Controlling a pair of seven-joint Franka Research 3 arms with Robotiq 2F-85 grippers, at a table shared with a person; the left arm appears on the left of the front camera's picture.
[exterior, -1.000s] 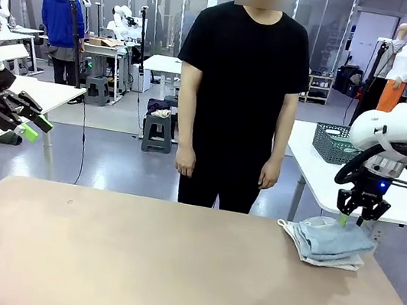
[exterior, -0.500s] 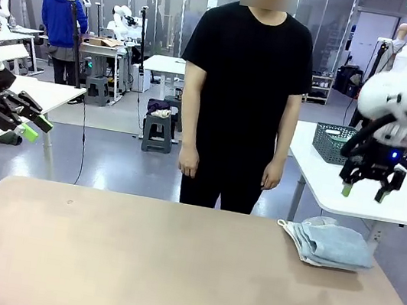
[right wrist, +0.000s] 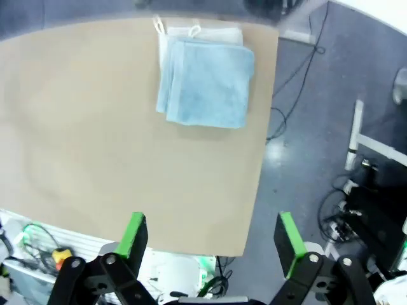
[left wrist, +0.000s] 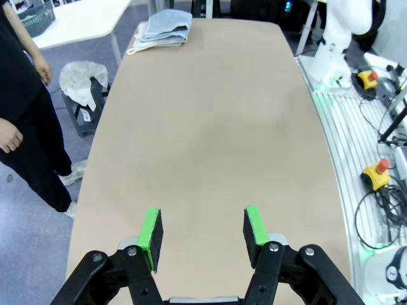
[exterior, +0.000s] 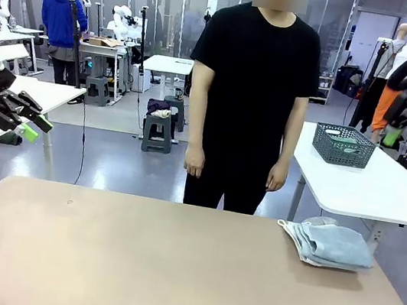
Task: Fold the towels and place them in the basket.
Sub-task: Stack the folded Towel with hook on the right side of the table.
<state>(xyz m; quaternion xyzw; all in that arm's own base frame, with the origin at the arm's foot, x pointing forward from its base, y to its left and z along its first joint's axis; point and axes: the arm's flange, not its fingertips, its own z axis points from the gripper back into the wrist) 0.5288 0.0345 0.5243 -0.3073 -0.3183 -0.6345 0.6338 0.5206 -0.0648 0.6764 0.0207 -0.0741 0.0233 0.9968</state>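
Two folded towels (exterior: 330,245) lie stacked near the right far corner of our tan table (exterior: 154,268), the light blue one (right wrist: 206,81) on top of a white one (right wrist: 202,33). Our right gripper (right wrist: 212,236) hangs high above them, its jaws spread wide with nothing between. Our left gripper (left wrist: 202,232) waits off the table's left end, fingers parted and empty. We see the dark mesh basket (exterior: 342,144) on the white table (exterior: 368,190) behind the person (exterior: 249,98).

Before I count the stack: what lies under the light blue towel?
Under the light blue towel, a white towel with corner loops peeks out at one edge. Anything else beneath is covered.
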